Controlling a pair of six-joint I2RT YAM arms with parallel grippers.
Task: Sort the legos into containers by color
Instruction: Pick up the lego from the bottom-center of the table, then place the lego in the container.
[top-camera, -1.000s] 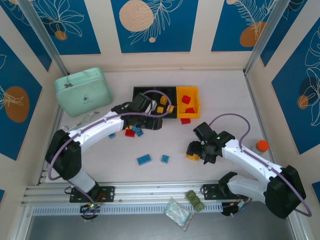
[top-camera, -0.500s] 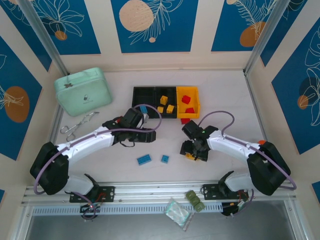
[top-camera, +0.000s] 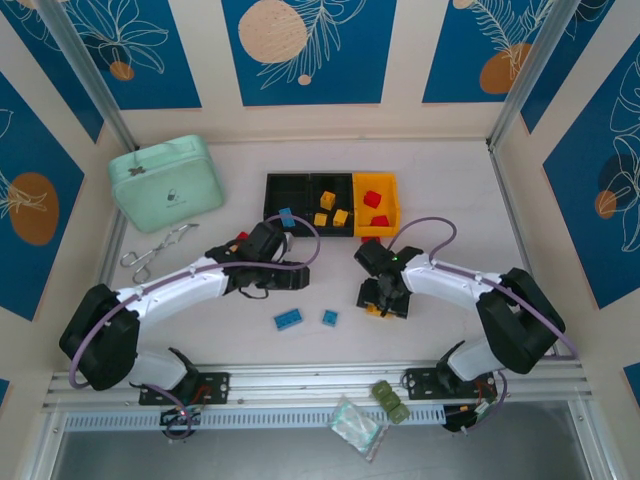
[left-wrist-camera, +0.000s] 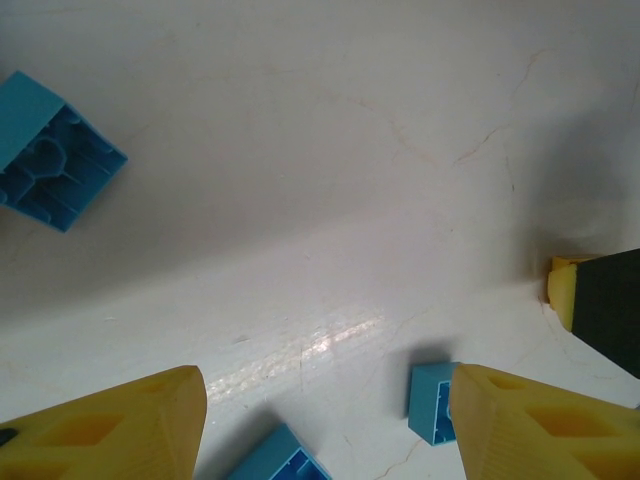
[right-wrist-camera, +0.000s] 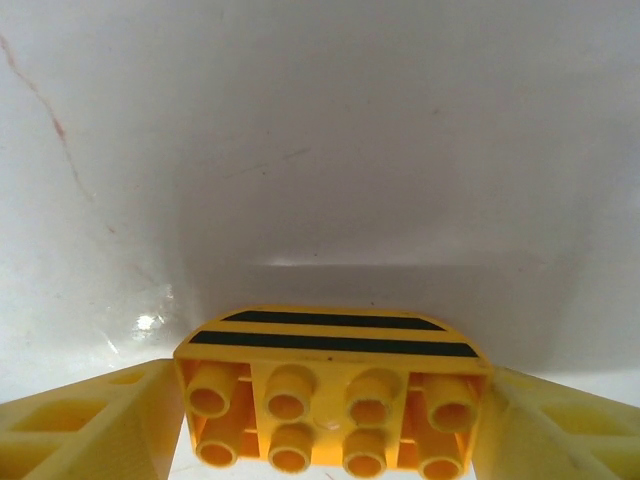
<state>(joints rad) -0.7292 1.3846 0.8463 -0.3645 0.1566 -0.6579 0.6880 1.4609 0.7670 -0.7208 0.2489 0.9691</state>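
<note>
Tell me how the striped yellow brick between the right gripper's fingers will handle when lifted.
The yellow brick looks like rigid moulded plastic, so it should stay stiff and probably light. Its glossy sides, flanked by the fingers, may slip under a weak squeeze. Broad and blocky on the table, it seems unlikely to roll.

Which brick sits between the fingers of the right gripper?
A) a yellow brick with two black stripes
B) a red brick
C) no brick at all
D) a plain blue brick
A: the right wrist view shows a studded yellow brick with two black stripes between the yellow fingers of the right gripper.
</note>
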